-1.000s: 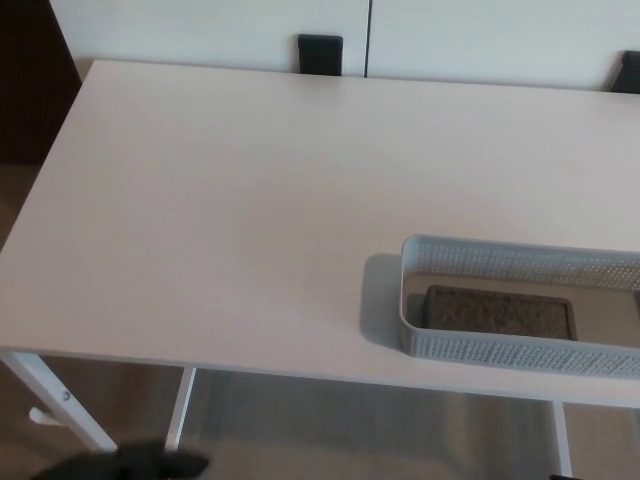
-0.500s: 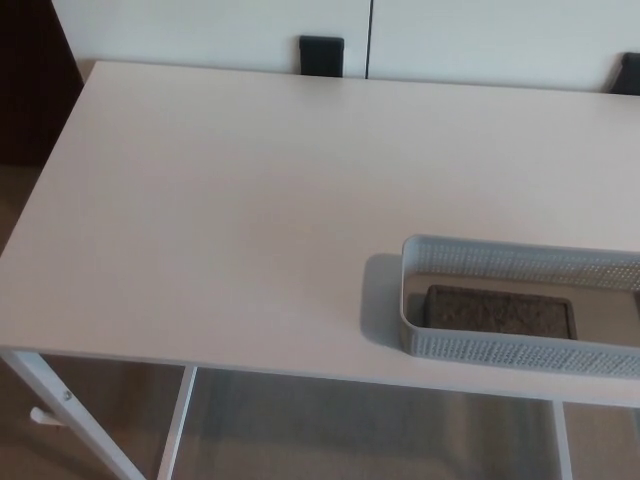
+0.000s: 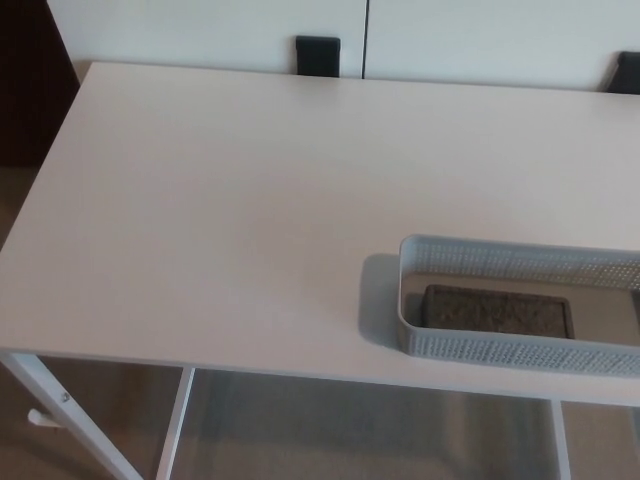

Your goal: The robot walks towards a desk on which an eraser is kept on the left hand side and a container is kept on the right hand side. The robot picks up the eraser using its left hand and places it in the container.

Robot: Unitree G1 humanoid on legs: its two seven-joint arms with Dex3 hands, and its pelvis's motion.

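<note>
A dark, flat rectangular eraser [image 3: 497,313] lies inside the pale grey perforated container [image 3: 480,346], toward its left end. The container stands on the right side of the white desk [image 3: 230,220], close to the front edge, and runs off the picture's right side. Neither of my hands shows in the head view.
White desk legs [image 3: 70,415] show below the front edge over a beige floor. Two black brackets [image 3: 317,55] sit against the white wall behind the desk. A dark panel [image 3: 30,80] stands at the far left.
My left hand, a dark shape at the bottom left one second ago, has dropped out of the picture. The eraser and container have stayed put.
</note>
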